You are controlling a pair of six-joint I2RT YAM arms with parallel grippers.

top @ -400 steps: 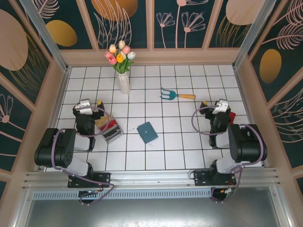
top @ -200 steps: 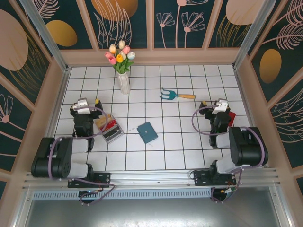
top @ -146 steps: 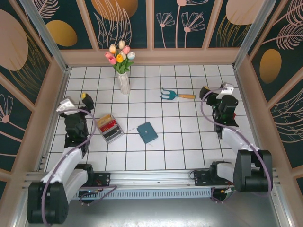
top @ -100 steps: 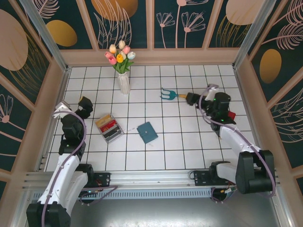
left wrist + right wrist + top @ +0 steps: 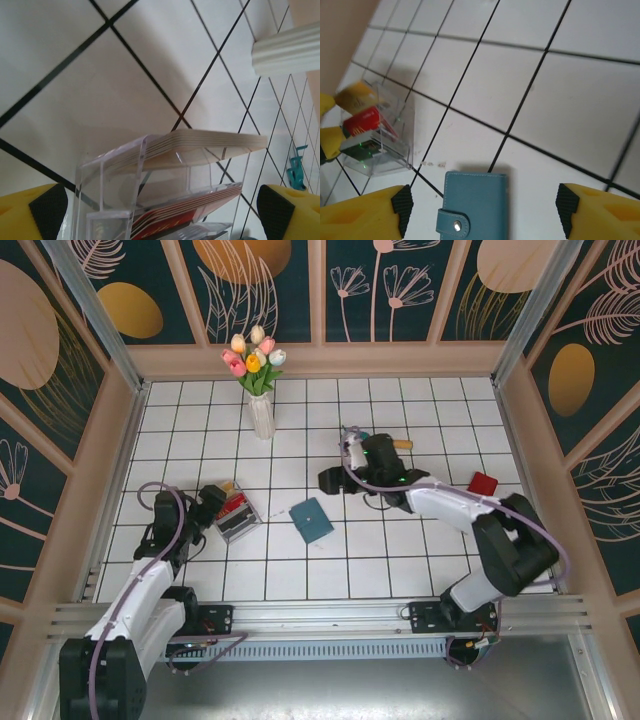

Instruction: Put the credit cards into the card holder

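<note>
The teal card holder (image 5: pixel 312 520) lies closed on the white tiles, its snap tab fastened. In the right wrist view the card holder (image 5: pixel 476 205) sits between my right gripper's (image 5: pixel 485 202) two spread fingers, which stand apart from it on both sides. The credit cards (image 5: pixel 232 508) stand in stacks in a small clear tray (image 5: pixel 240 528): cream-yellow, red and grey. My left gripper (image 5: pixel 212 502) is open at the tray's left end. Seen from its wrist, the left gripper (image 5: pixel 160 210) has its fingers either side of the tray, with the red credit cards (image 5: pixel 175 215) below a cream stack (image 5: pixel 210 141).
A white vase of tulips (image 5: pixel 260 412) stands at the back left. A small garden rake (image 5: pixel 402 444) lies behind the right arm, partly hidden. A red object (image 5: pixel 482 483) rests at the right side. The pen's wooden walls close in at the back, left and right.
Both arms have swung in from the outer sides. The right gripper has travelled left to the card holder, and the left gripper has come down to the tray of cards.
</note>
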